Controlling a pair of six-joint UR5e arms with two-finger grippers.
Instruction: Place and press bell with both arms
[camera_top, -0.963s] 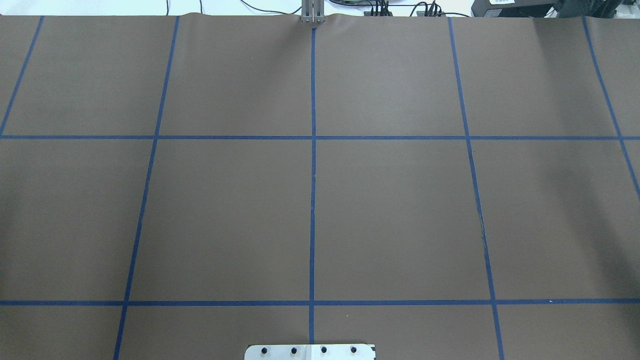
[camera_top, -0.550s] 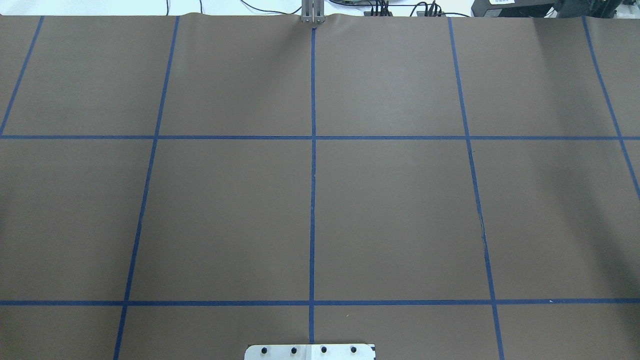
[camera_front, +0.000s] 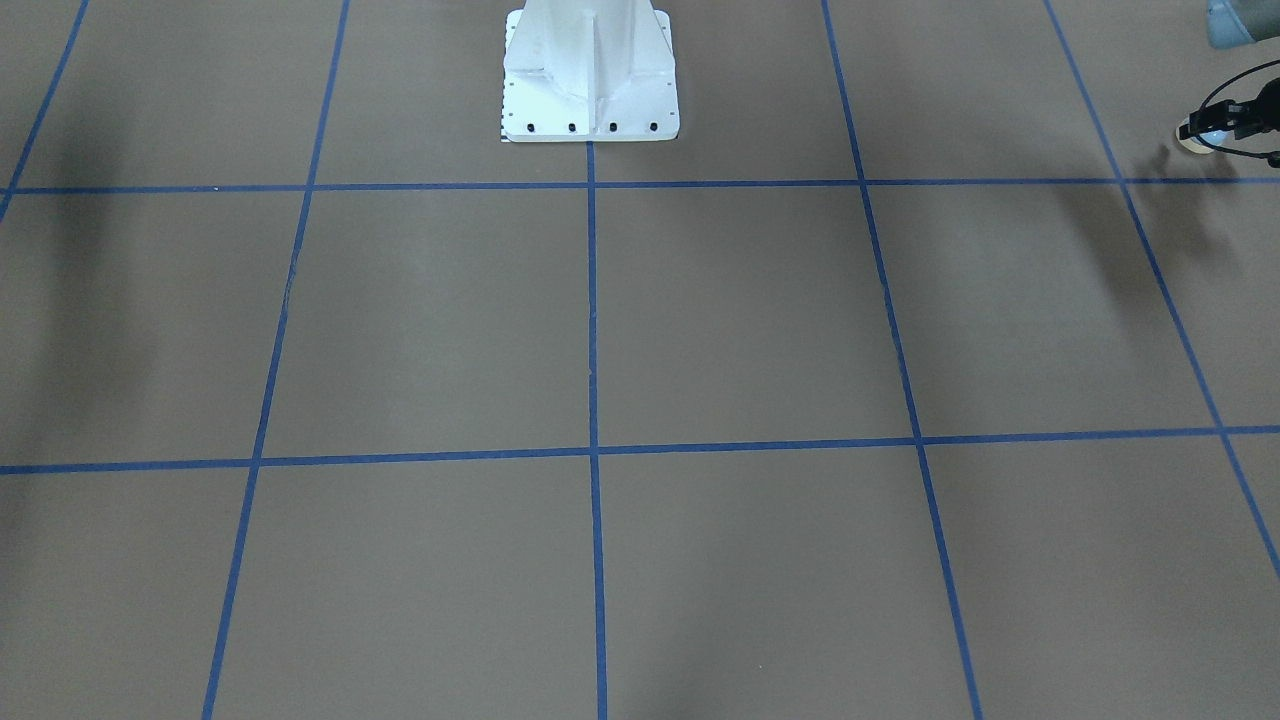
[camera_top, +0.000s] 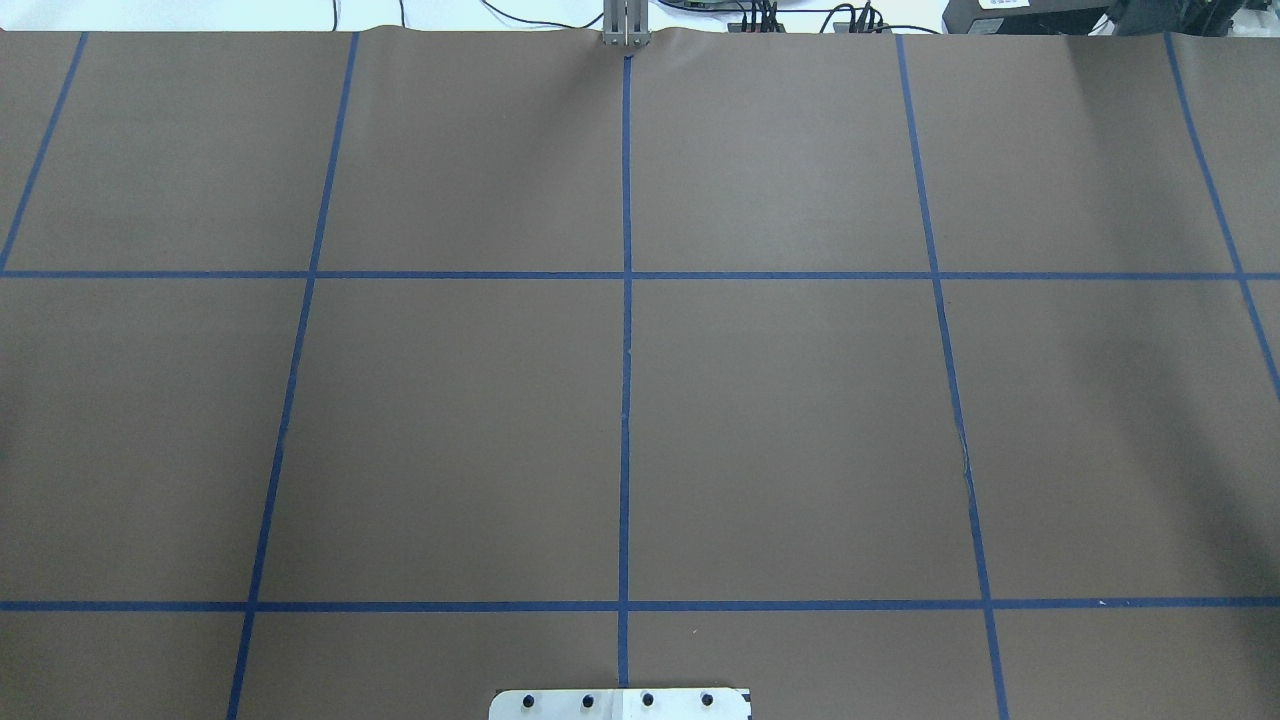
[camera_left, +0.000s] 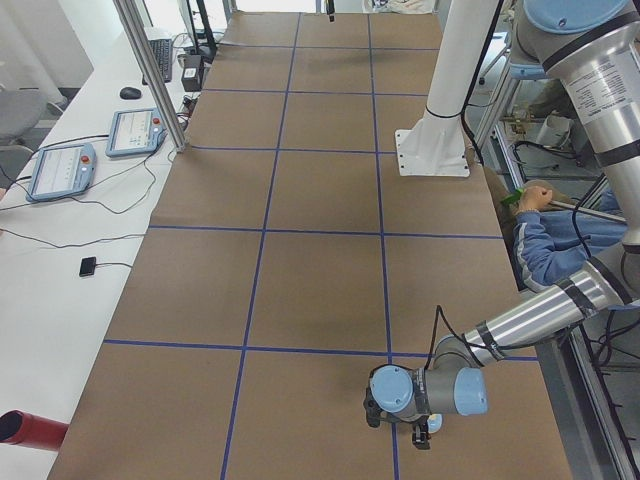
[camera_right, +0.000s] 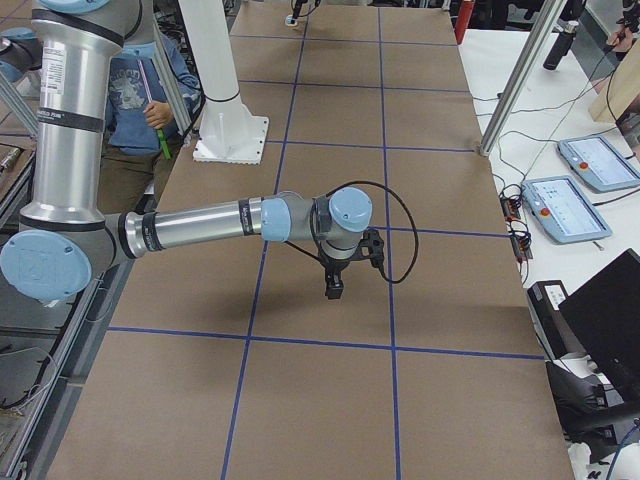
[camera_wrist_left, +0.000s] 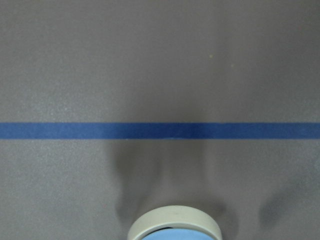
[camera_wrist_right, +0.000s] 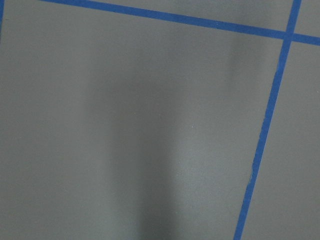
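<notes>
Six views around one table (camera_top: 780, 400)

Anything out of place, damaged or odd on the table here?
Only a minor flaw: the blue tape line right of centre is kinked and scuffed. The bell is far to the robot's left, at the left gripper; nothing spilled.

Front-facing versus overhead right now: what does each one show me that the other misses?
Only the front-facing view shows the bell, at its right edge. It looks held just off the table in the left gripper, with its shadow falling beside it. Only the overhead view shows the table's far edge, with cables and a metal post. No arm or bell appears there. Both show the brown table cover, its blue tape grid and the white pedestal base.
</notes>
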